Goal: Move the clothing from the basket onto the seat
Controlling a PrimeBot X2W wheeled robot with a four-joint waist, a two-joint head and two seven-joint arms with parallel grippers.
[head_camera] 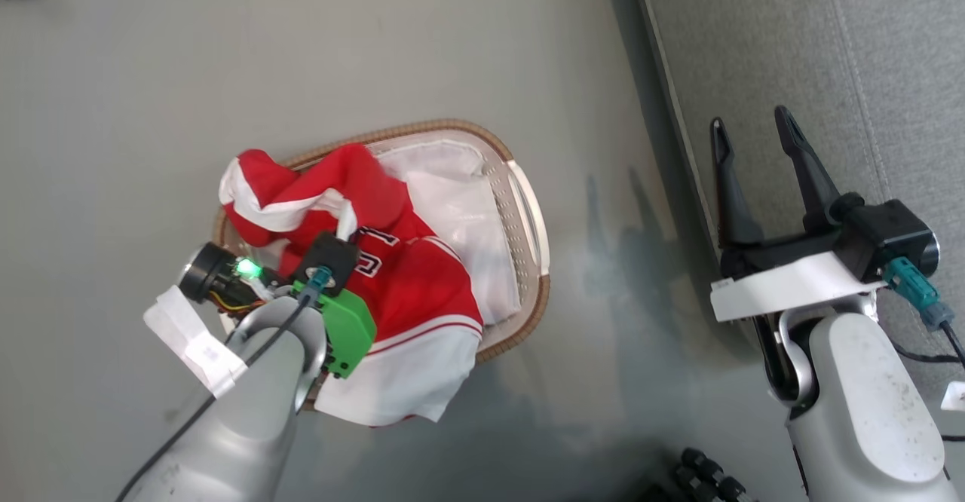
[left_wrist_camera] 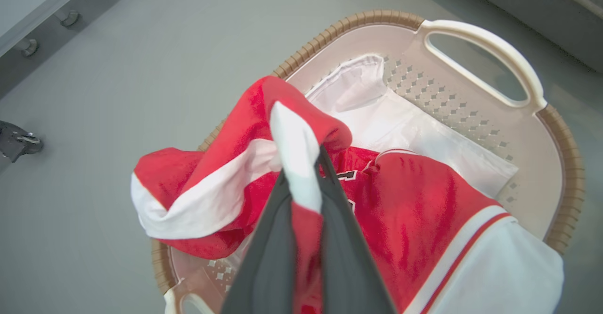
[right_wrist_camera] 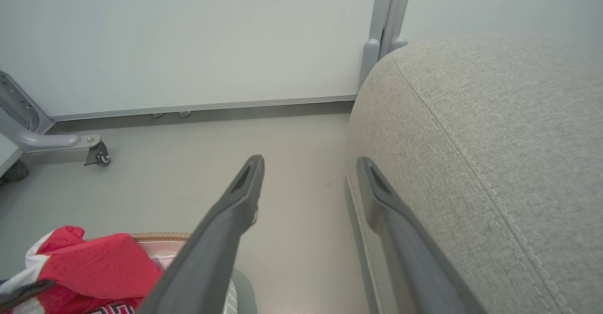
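No transfer is complete. The left gripper (left_wrist_camera: 311,172) has its fingers clamped on the red-and-white jersey, bunched just above the basket (left_wrist_camera: 565,163). The rest of the jersey (left_wrist_camera: 414,196) lies in the basket, draped over its rim. The right gripper (head_camera: 752,121) has its fingers spread wide and empty, on the basket's seat (head_camera: 867,50) side. The clothing is yet to be moved.

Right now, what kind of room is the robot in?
Probably a lab's mock living room: a grey couch seat, a laundry basket on a smooth grey floor, and a wheeled frame by a plain white wall.
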